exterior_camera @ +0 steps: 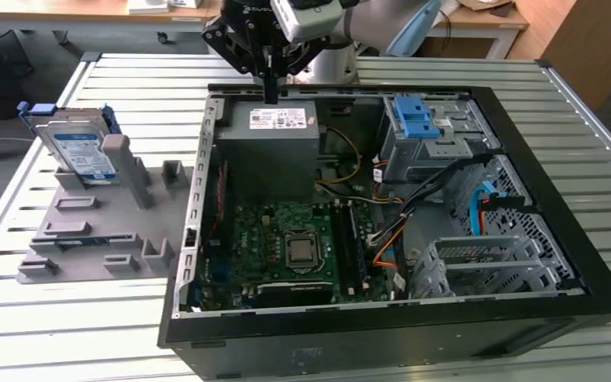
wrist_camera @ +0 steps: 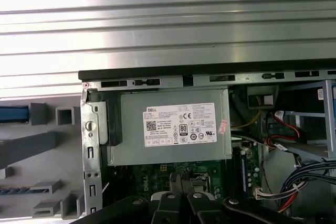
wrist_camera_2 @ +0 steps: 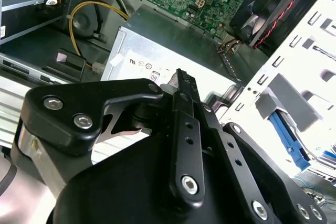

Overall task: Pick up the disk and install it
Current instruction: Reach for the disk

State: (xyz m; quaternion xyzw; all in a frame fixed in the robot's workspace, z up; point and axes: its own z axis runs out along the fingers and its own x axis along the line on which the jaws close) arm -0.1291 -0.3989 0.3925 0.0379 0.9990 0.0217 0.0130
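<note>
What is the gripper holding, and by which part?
Nothing. The gripper hangs over the grey power-supply box; the silver-grey rectangular disk sits on the grey fixture.

The tool [wrist_camera_2: 181,76] is matte black: flat linkage bars with rounded ends, pinned by silver socket-head screws [wrist_camera_2: 190,184] and narrowing to slim fingers [wrist_camera_2: 185,86]. In the exterior view, the arm [exterior_camera: 378,25] is light grey, with a pale blue joint cover [exterior_camera: 420,25].

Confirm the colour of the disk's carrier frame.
Blue. The disk shows best in the exterior view.
</note>
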